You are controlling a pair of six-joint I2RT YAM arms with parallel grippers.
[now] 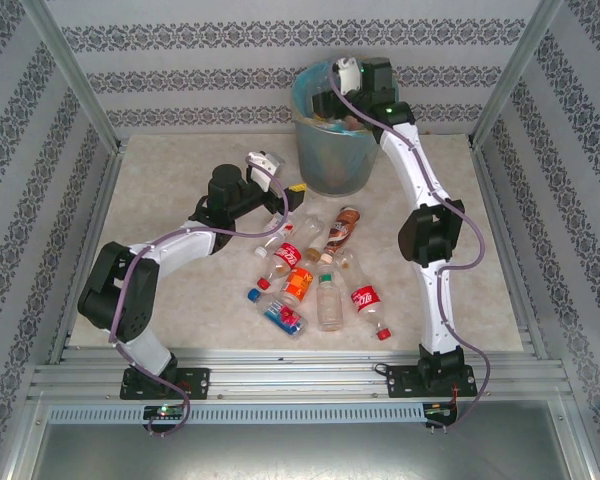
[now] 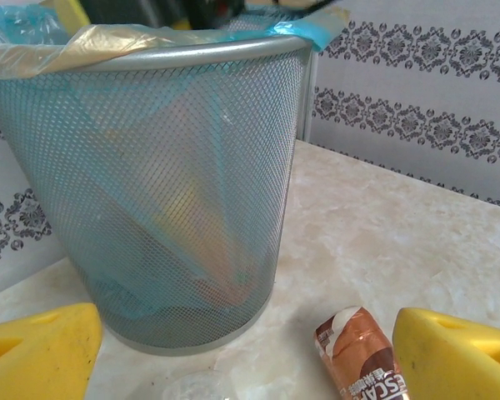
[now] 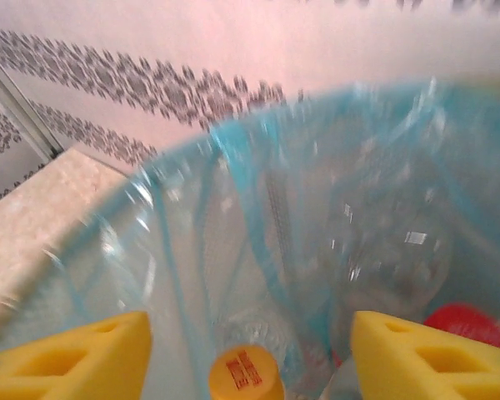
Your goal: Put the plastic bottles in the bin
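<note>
The bin (image 1: 335, 150) is a grey mesh basket with a light blue bag, standing at the back of the table. My right gripper (image 1: 338, 95) hangs over its mouth. In the right wrist view my right gripper (image 3: 250, 362) is open. A clear bottle with an orange cap (image 3: 246, 377) lies loose below, touching neither yellow pad (image 3: 75, 358). Several plastic bottles (image 1: 298, 284) lie on the table in front of the bin. My left gripper (image 1: 288, 203) is open, beside the bin (image 2: 167, 208). A brown-labelled bottle (image 2: 362, 358) lies well below its right pad (image 2: 458, 358).
Patterned walls and metal frame posts (image 1: 80, 90) close in the table on three sides. A clear bottle's end (image 2: 196, 387) lies at the bin's foot. A red cap (image 3: 467, 325) shows inside the bin. Bare tabletop (image 1: 150, 190) extends to the left.
</note>
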